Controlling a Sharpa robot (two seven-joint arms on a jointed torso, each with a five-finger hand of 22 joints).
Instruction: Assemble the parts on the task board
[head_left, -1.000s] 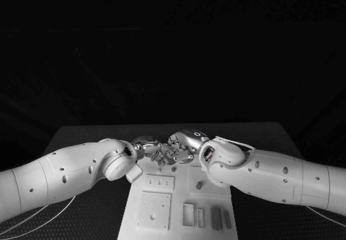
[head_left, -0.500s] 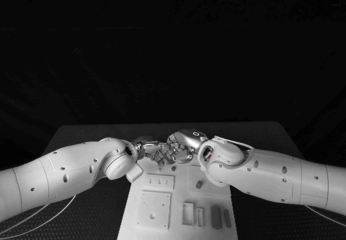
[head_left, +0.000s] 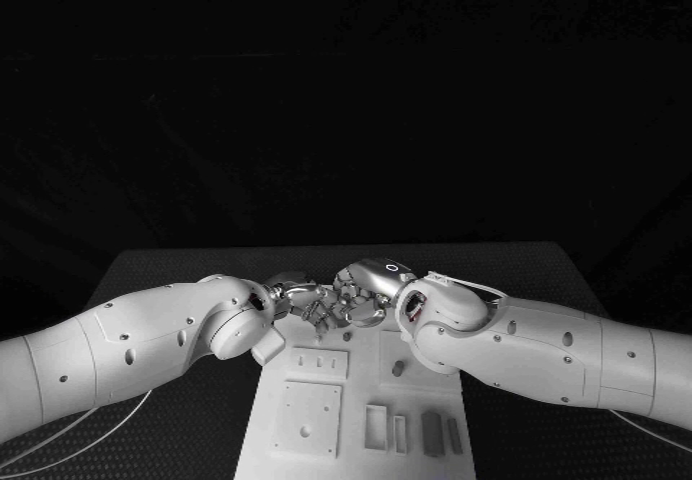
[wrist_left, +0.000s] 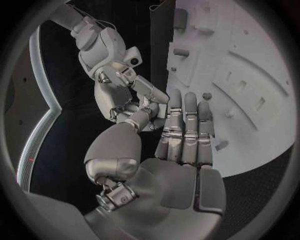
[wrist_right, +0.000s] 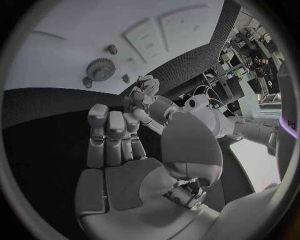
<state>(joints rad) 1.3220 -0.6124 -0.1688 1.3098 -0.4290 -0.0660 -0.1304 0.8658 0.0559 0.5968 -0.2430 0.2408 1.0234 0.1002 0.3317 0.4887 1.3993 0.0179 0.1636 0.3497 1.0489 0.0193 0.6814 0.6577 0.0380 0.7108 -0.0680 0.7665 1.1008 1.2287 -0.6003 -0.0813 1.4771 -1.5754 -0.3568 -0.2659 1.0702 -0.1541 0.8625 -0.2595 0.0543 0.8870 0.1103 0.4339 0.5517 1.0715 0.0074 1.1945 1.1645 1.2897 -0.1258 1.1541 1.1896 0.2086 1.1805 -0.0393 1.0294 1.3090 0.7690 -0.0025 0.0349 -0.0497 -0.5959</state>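
The white task board (head_left: 283, 445) runs from the table's near side almost to its far edge. My left hand (head_left: 300, 298) and my right hand (head_left: 366, 288) meet just above the board's far end, fingertips close together. In the left wrist view my left hand (wrist_left: 182, 145) has straight fingers and a bare palm, its thumb reaching toward the right hand (wrist_left: 128, 85). In the right wrist view my right hand (wrist_right: 115, 150) is likewise flat, with the left hand (wrist_right: 142, 95) just past its fingers. No part shows in either palm. A gear (wrist_right: 98, 68) lies on the board (wrist_right: 56, 35).
Near me the board carries a square plate (head_left: 307, 420), a smaller plate (head_left: 320, 362), a small peg (head_left: 398, 370) and several upright narrow pieces (head_left: 433, 436). Black table (head_left: 173, 440) lies on both sides. Thin cables (head_left: 87, 430) trail under my left arm.
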